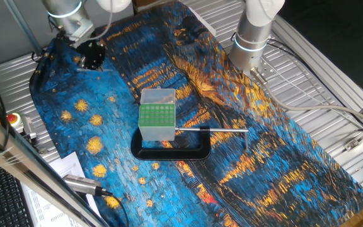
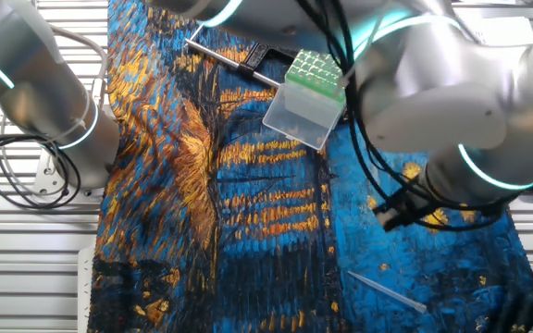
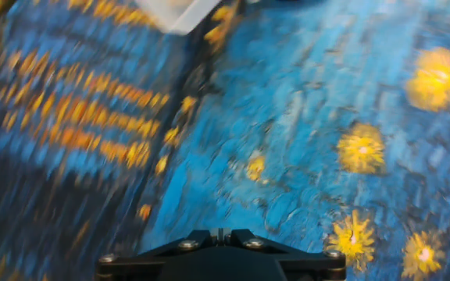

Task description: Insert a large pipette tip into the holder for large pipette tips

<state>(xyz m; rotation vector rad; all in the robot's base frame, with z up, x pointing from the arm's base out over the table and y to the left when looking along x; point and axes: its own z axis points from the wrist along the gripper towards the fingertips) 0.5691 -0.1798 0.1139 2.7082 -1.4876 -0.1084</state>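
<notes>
The holder, a whitish box with a green perforated top, stands mid-cloth; it also shows in the other fixed view, and a blurred corner of it is at the top of the hand view. The large pipette tip lies flat on the blue cloth, well away from the holder; I can make it out only faintly in the one fixed view. My gripper hovers over the cloth's far left corner, and in the other fixed view it is between holder and tip. In the hand view its fingertips meet, holding nothing.
A black C-shaped clamp grips the holder's base, its grey screw rod pointing right. A second robot arm's base stands at the cloth's far edge. Cables lie on the metal table. A red button sits at the left.
</notes>
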